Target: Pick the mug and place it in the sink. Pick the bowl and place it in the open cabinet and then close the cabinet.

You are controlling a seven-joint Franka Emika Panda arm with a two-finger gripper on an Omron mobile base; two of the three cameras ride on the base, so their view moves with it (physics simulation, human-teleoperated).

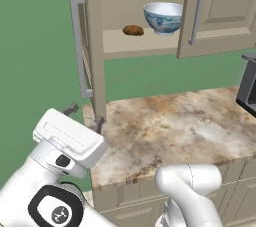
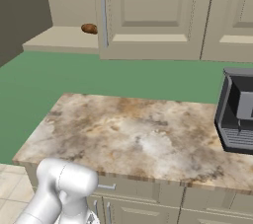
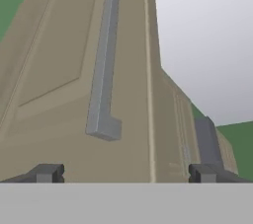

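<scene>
Our fingers (image 3: 126, 173) wide, empty, facing beige panelled cabinet door (image 3: 64, 85); risk: snagging its long silver bar handle (image 3: 105, 65) mid-push.

No readable text, brand, number or sign shows anywhere. The bowl (image 1: 163, 17) carries only blue patterned markings, no letters. The cabinet (image 1: 220, 11) doors are plain beige panels without labels. A round dark disc on the robot's arm (image 1: 59, 214) bears a small pale emblem, too small to make out as letters. The dark appliance (image 2: 237, 112) at the counter's (image 2: 138, 134) end shows no legible marking.
</scene>
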